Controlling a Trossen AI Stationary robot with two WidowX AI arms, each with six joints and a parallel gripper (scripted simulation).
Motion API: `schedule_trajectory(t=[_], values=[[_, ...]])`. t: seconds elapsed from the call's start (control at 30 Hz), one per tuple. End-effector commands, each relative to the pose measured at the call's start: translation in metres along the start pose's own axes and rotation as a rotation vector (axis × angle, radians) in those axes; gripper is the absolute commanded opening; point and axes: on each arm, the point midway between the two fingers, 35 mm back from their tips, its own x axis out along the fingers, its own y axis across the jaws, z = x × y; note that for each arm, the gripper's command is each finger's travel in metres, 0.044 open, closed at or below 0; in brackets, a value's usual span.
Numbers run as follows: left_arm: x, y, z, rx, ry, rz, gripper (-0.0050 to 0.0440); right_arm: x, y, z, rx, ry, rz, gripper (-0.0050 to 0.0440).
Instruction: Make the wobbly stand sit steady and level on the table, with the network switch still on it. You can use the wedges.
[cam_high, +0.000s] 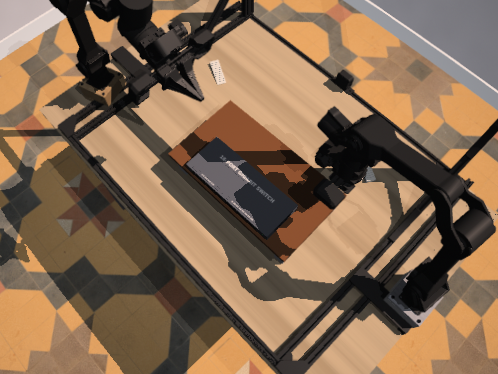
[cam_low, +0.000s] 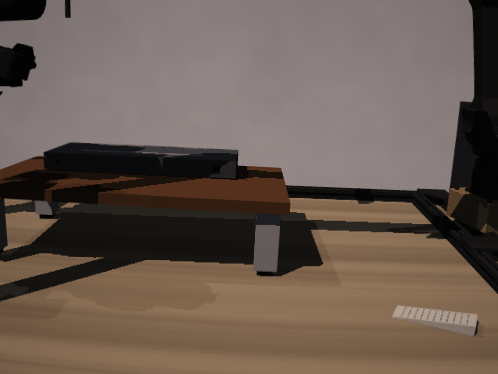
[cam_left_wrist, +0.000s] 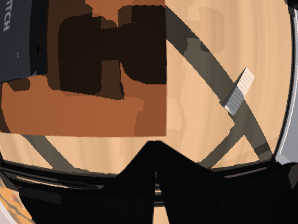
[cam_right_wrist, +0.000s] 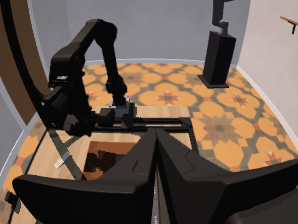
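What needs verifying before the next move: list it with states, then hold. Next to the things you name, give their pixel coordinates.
1. Network switch (cam_high: 240, 185) (cam_low: 130, 162) (cam_left_wrist: 15, 40) on the stand (cam_high: 220, 120) (cam_low: 200, 190) (cam_left_wrist: 75, 115) (cam_right_wrist: 102, 147): ok.
2. Stand steady and level: cannot tell.
3. Wedge near the right arm (cam_high: 217, 72) (cam_low: 435, 319) lying free on the table: ok.
4. Wedge near the left arm (cam_high: 369, 175) (cam_left_wrist: 239, 92) (cam_right_wrist: 63, 160) free of the stand: ok.
5. Right gripper (cam_high: 202, 99) (cam_right_wrist: 156, 131) open for grasping: not ok, shut.
6. Left gripper (cam_high: 332, 200) (cam_left_wrist: 154, 142) open for grasping: not ok, shut.
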Motion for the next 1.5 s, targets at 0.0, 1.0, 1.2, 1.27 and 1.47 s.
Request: schedule_trajectory(t=[0.0, 1.0, 1.2, 1.27, 1.47], values=[[0.0, 0.0, 0.0, 0.0, 0.0, 0.0, 0.0, 0.01, -0.001, -0.018, 0.001, 0.061, -0.002, 0.0], [0.0, 0.0, 0.0, 0.0, 0.0, 0.0, 0.0, 0.005, -0.002, -0.279, 0.012, 1.144, 0.005, 0.0], [0.0, 0.0, 0.0, 0.0, 0.0, 0.0, 0.0, 0.009, -0.001, -0.266, 0.012, 1.089, 0.008, 0.0], [0.0, 0.0, 0.0, 0.0, 0.0, 0.0, 0.0, 0.006, -0.001, -0.271, 0.013, 1.116, 0.007, 0.0], [0.0, 0.0, 0.0, 0.0, 0.0, 0.0, 0.0, -0.001, -0.001, -0.287, 0.013, 1.197, 0.006, 0.0]])
